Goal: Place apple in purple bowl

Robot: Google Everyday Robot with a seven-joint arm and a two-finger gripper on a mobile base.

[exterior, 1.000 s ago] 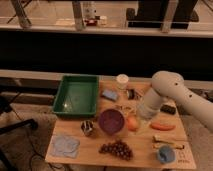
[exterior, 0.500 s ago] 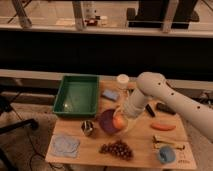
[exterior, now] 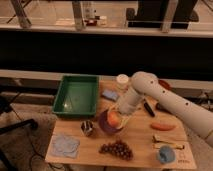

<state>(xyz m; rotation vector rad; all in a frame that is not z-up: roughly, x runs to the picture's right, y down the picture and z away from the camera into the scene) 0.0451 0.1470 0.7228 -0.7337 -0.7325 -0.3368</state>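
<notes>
The apple [exterior: 114,119] is small, round and yellow-orange. It sits between the fingers of my gripper [exterior: 116,117], just over the right part of the purple bowl [exterior: 105,123]. The bowl stands on the wooden table [exterior: 140,150], left of centre. My white arm reaches in from the right and slants down to the bowl. It hides the bowl's right rim. The gripper is shut on the apple.
A green tray [exterior: 76,95] stands at the back left. There is a white cup [exterior: 122,80], a blue sponge [exterior: 110,94], a metal cup [exterior: 87,128] and dark grapes [exterior: 116,148]. A carrot [exterior: 162,126], a blue cloth [exterior: 65,145] and a small blue bowl [exterior: 166,155] lie nearby.
My gripper has moved left across the table with the apple in it. It went from beside the purple bowl to over the bowl's right part.
</notes>
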